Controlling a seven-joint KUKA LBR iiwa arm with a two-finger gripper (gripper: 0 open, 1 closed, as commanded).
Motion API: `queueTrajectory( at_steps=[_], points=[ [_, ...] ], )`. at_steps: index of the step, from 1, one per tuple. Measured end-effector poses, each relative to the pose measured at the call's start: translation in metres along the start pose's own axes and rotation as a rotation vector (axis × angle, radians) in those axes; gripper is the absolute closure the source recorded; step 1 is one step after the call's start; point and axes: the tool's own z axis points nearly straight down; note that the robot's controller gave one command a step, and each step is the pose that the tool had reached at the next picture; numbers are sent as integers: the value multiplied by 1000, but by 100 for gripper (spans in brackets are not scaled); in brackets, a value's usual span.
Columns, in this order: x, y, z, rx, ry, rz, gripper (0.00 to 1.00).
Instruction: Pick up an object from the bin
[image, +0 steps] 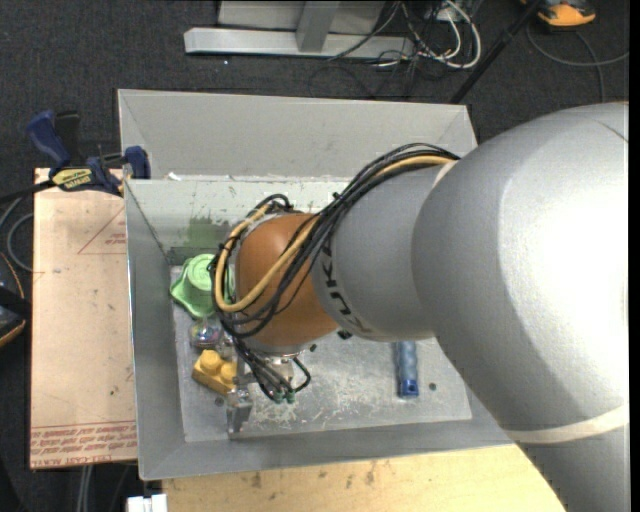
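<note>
**Tool low in the lower left of the bin, beside a yellow piece**

The arm (520, 280) came in from the right of the frame and covered much of the grey bin (300, 130). Its wrist wore a rounded orange cover (280, 285), with black and yellow cables (262, 215) looped over it. Below that cover, the tool (238, 405) reached down toward the bin floor in the lower left part of the frame. The wrist and the cables hid most of it, so I could not tell whether it was spread or pressed together, and nothing could be seen gripped in it.

The thing nearest the tool was a small yellow piece (210, 371) of blocky shape. It lay on the bin floor in the lower left, just to the left of the tool, and whether the two touched could not be made out. Just above the yellow piece sat a small shiny object (203, 335), too little of it visible to name. Higher on the left side, near the bin's left wall, lay a light green object (193, 283) with a rounded rim, partly covered by the orange cover. Well apart from these, toward the lower right of the floor, a short blue cylinder (405, 370) lay on its own, close under the arm.
</note>
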Motion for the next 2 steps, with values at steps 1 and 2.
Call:
queueTrajectory(
  at_steps=[1,2],
  points=[
    [4,7,-40,1,0,-247,0],
    [4,7,-40,1,0,-244,100]
  ],
)
